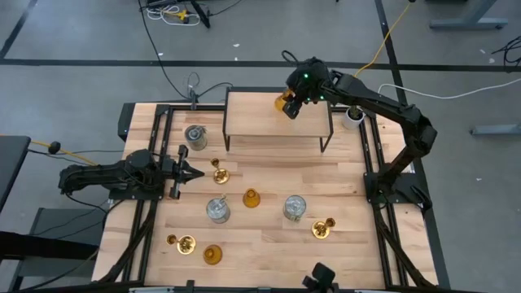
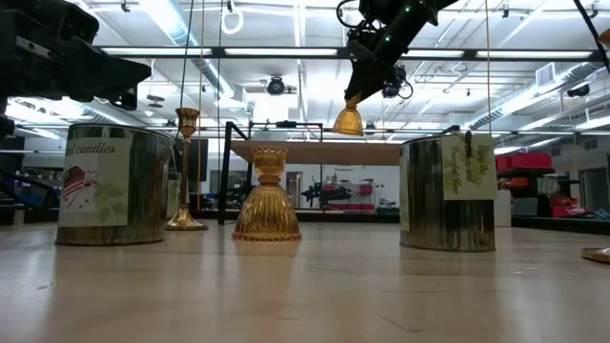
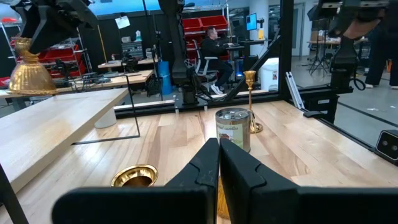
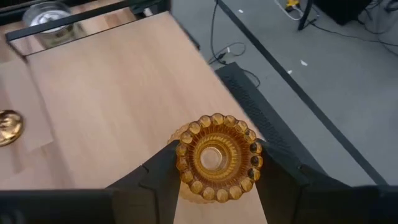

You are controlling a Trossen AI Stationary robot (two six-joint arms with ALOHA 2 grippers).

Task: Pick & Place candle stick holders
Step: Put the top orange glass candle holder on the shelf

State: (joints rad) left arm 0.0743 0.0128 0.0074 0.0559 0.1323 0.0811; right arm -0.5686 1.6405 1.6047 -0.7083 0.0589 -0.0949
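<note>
Right wrist view: ribbed amber bell holder [image 4: 217, 157].

2 dark, matte, jointed arms

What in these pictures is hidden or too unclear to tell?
- High view: the amber holder in the right claw is mostly covered by the arm, so its gap above the raised shelf cannot be judged.
- Low view: the left tin's label is cut by its curve; the object at the right edge is cropped.
- Left wrist view: the brass piece is partly behind the left claw.
</note>
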